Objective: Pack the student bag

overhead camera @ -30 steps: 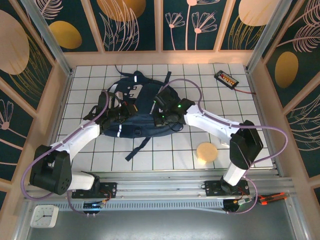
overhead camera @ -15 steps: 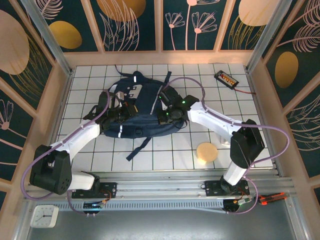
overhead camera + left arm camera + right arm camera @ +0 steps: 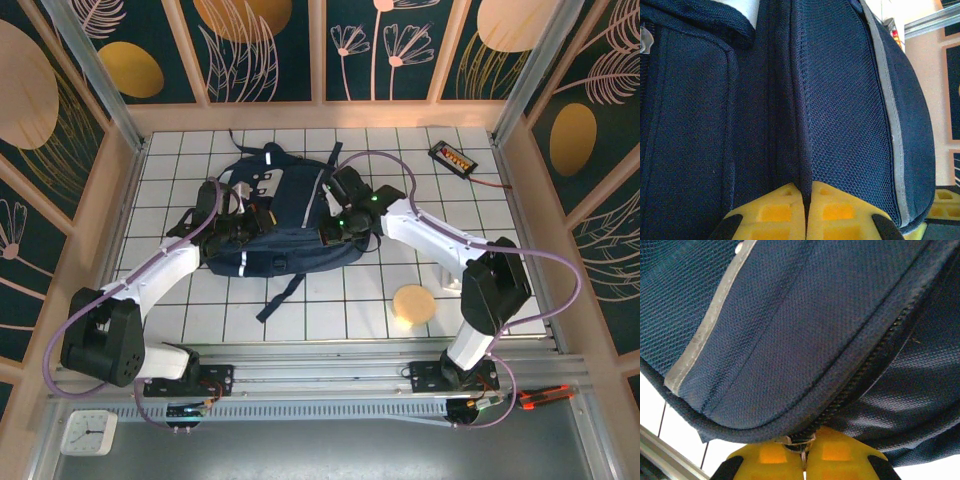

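The dark navy student bag (image 3: pixel 285 222) lies flat on the white tiled table with its pale stripes and black straps showing. My left gripper (image 3: pixel 243 222) is at the bag's left side, shut on a ridge of its navy fabric (image 3: pixel 802 150) that runs up between the yellow fingers (image 3: pixel 770 212). My right gripper (image 3: pixel 330 232) is at the bag's right edge, shut on the zipper pull (image 3: pixel 802 441) at the end of the black zipper line (image 3: pixel 875 365). A grey stripe (image 3: pixel 710 325) crosses the panel above it.
A round tan disc (image 3: pixel 412 303) lies on the tiles near the right arm's base. A small black device with orange lights (image 3: pixel 452 157) and its cable sit at the back right. Wooden walls surround the table, and a metal rail (image 3: pixel 330 350) runs along the near edge.
My right gripper has moved a little along the bag's right edge, holding the zipper pull. The bag has shifted slightly. The left gripper has kept its grip in place.
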